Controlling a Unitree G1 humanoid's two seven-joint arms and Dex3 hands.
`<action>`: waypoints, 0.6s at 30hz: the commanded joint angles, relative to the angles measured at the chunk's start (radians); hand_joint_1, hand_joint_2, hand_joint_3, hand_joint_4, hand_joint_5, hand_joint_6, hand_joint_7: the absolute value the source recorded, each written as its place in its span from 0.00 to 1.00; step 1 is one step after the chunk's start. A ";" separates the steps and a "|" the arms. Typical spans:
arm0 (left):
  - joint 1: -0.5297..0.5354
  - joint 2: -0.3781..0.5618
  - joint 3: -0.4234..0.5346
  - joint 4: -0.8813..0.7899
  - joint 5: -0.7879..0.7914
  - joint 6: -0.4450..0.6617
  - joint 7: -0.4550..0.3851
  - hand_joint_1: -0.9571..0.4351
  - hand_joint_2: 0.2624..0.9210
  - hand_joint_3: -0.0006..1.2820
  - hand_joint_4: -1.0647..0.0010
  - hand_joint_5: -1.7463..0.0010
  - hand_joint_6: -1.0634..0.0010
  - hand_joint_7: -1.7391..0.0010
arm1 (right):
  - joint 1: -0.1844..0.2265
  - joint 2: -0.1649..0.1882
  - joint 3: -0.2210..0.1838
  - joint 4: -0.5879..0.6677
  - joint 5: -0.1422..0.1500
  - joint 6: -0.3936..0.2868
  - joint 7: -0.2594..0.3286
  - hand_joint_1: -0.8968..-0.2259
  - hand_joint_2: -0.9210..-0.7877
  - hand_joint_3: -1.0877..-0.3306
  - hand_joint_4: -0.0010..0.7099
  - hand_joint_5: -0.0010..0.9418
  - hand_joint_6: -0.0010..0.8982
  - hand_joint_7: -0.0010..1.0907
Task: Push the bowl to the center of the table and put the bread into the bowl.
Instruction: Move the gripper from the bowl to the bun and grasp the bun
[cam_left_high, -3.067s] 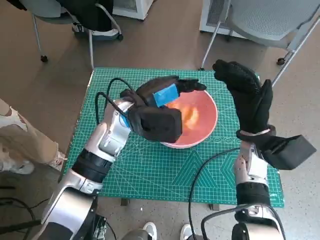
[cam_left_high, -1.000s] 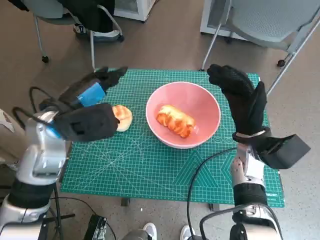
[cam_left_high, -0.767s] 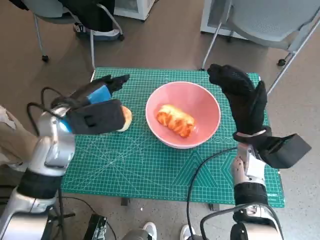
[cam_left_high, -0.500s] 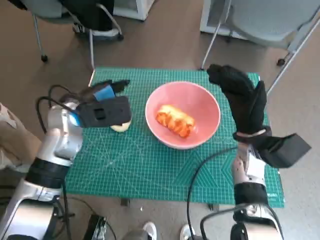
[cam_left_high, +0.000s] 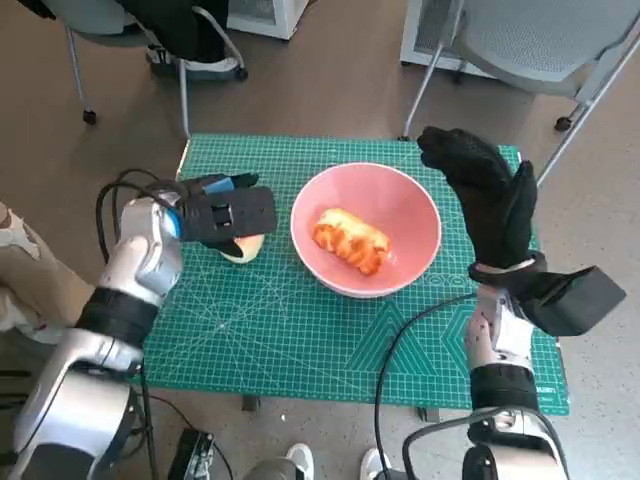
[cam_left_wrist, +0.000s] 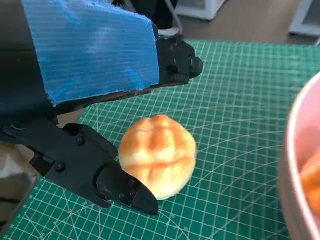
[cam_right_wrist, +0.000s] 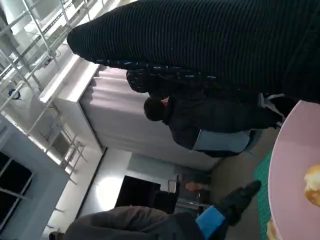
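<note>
Left hand (cam_left_wrist: 90, 100) over round bun (cam_left_wrist: 157, 155) — contact unclear.

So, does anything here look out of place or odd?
Nothing looks spilled or damaged. The one loose end: a round bun lies on the green mat outside the pink bowl, under the left hand, while a long bread is already inside.
</note>
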 joint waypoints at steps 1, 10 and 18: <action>-0.053 -0.028 -0.021 0.073 0.014 -0.010 0.017 0.38 0.64 0.00 1.00 1.00 0.87 1.00 | 0.022 -0.007 -0.004 0.005 0.007 0.011 0.002 0.35 0.00 0.44 0.32 0.00 0.09 0.47; -0.093 -0.072 -0.053 0.185 0.022 -0.014 0.033 0.38 0.64 0.00 1.00 1.00 0.87 1.00 | 0.026 -0.009 -0.004 -0.001 0.006 0.013 0.001 0.35 0.00 0.44 0.32 0.00 0.09 0.47; -0.106 -0.092 -0.068 0.232 0.017 -0.007 0.023 0.41 0.65 0.00 1.00 1.00 0.87 1.00 | 0.032 -0.015 -0.003 -0.012 0.006 0.016 0.000 0.35 0.00 0.44 0.32 0.00 0.09 0.47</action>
